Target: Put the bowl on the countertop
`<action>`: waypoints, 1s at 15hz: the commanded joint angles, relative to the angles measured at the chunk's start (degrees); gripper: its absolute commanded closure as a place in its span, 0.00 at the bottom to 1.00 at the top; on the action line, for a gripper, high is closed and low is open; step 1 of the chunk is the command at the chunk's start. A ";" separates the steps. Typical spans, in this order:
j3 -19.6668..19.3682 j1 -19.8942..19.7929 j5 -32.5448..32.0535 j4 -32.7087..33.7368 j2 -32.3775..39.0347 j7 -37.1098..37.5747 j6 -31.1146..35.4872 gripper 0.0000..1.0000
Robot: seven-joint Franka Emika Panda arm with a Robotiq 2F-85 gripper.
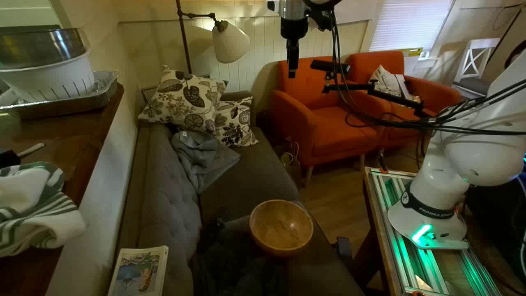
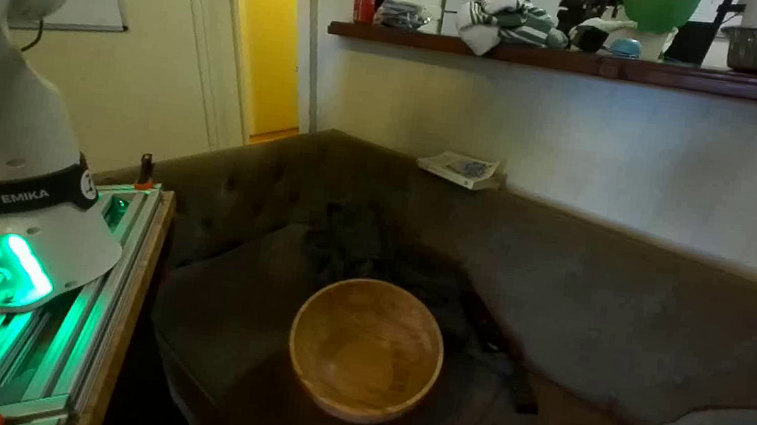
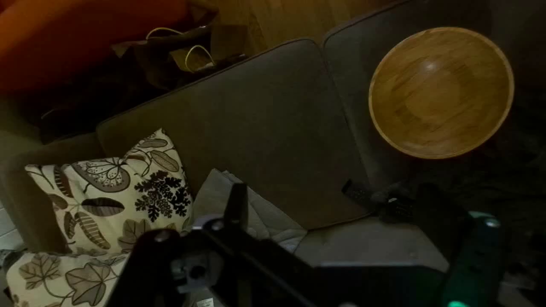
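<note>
The wooden bowl [image 1: 281,226] stands upright on the dark sofa seat. It also shows in an exterior view [image 2: 366,350] and at the upper right of the wrist view [image 3: 441,94]; nothing shows in it. The countertop is a dark brown wooden ledge above the sofa back, at the left of an exterior view [image 1: 80,135] and along the top of an exterior view [image 2: 651,74]. My gripper [image 1: 292,70] is high above the sofa, pointing down, apart from the bowl. In the wrist view its fingers [image 3: 335,189] stand wide apart with nothing between them.
On the countertop are a striped towel [image 1: 37,205], a foil tray [image 1: 107,88] and a white colander [image 1: 49,80]. A book [image 1: 139,269] lies on the sofa back. Patterned pillows [image 1: 189,98], a grey cloth [image 1: 201,156] and dark remotes [image 3: 358,194] lie on the sofa. A lamp [image 1: 230,43] stands behind.
</note>
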 commanded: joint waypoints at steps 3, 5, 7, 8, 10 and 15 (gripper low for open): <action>-0.11 0.13 -0.01 0.12 0.03 0.00 -0.12 0.00; -0.11 0.13 -0.01 0.12 0.03 0.01 -0.12 0.00; 0.56 1.00 -0.37 -1.43 0.78 -0.71 2.28 0.00; 0.13 2.52 3.41 -3.25 1.30 -4.89 4.70 0.00; 0.24 4.26 8.11 -5.99 2.30 -8.10 8.17 0.00; 0.02 6.01 13.33 -14.22 4.96 -22.96 17.73 0.00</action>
